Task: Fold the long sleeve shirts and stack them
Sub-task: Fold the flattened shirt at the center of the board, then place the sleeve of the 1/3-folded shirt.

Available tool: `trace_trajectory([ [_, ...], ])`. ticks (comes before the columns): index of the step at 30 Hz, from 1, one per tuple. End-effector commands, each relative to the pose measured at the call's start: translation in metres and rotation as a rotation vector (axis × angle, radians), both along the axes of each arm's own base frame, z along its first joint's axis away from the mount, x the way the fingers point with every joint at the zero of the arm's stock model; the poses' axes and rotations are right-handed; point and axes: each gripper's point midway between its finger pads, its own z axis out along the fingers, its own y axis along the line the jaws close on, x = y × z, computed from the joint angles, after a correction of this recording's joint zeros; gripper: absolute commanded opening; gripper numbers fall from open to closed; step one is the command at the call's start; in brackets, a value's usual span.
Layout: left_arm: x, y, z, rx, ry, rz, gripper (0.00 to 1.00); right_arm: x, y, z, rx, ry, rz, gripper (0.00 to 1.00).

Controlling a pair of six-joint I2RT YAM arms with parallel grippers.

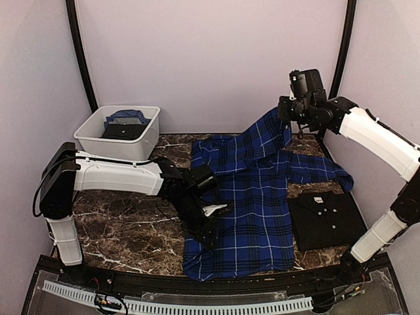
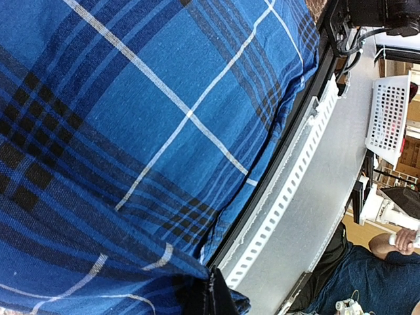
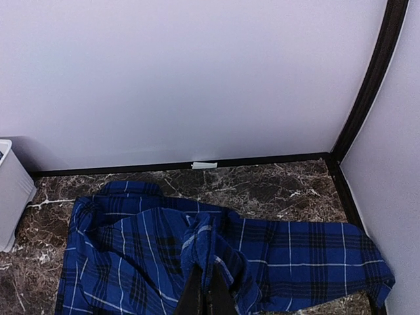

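Note:
The royal-blue plaid shirt lies spread over the middle of the marble table. My right gripper is shut on a fold of it and holds that part lifted at the back right; the pinched cloth shows in the right wrist view. My left gripper is shut on the shirt's left edge, and plaid cloth fills the left wrist view. A folded plain black shirt with white buttons lies flat at the front right.
A white plastic tub holding dark and blue cloth stands at the back left. The table's front edge carries a perforated white rail. Walls close in the back and sides.

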Motion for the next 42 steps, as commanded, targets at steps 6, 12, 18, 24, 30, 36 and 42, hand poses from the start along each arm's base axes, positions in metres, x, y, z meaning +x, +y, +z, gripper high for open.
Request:
trace_trajectory([
  [6,-0.017,-0.001,-0.006,-0.039,0.039,-0.077,0.29,-0.016,0.005,-0.05,0.047,0.117,0.021,0.0],
  [12,0.016,-0.007,0.037,-0.163,-0.036,0.019,0.6,-0.029,0.024,-0.081,0.043,0.206,0.107,0.0],
  [18,0.105,0.008,0.059,-0.182,-0.189,0.3,0.54,-0.048,0.072,-0.094,0.047,0.243,0.273,0.0],
  [24,0.193,0.027,0.059,-0.136,-0.373,0.516,0.5,-0.074,0.123,-0.112,0.048,0.307,0.441,0.0],
  [30,0.265,0.037,0.045,-0.127,-0.448,0.666,0.44,-0.097,0.152,-0.122,0.07,0.351,0.518,0.0],
  [36,0.327,0.031,0.035,-0.128,-0.551,0.753,0.41,-0.105,0.139,-0.108,0.079,0.336,0.497,0.0],
  [42,0.383,0.028,0.037,-0.174,-0.69,0.833,0.42,-0.137,0.153,-0.113,0.079,0.409,0.622,0.0],
])
